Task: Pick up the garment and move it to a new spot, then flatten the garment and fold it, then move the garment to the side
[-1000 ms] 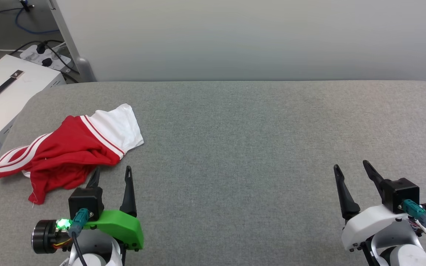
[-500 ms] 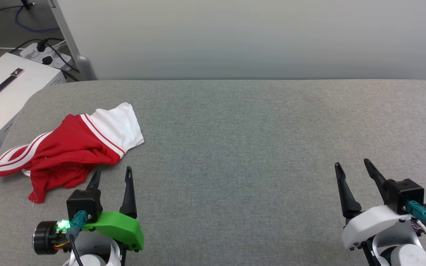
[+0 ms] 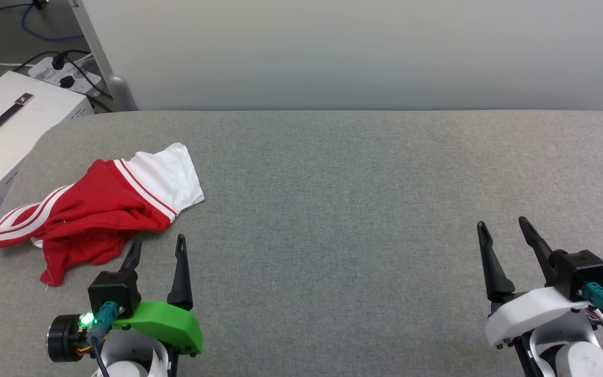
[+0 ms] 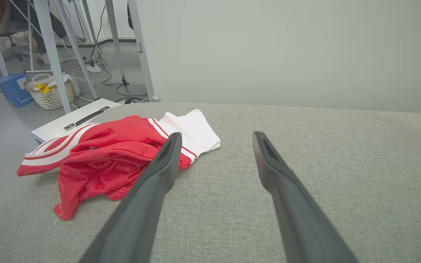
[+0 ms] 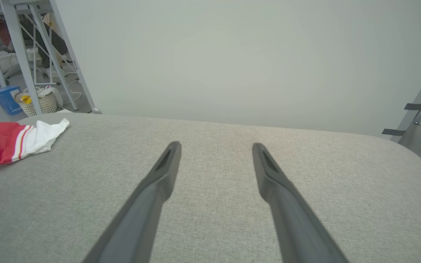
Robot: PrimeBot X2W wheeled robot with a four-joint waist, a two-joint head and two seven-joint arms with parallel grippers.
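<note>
Grey table [image 3: 333,235] — crumpled garment [image 3: 97,214] far left.

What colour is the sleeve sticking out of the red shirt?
White, with red-and-white stripes where the sleeve joins the red garment. The left wrist view shows it best.

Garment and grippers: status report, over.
Left gripper open, empty, close by garment. Right gripper open, empty, far right. Garment crumpled on grey surface, near its left edge. Nothing in the way.
</note>
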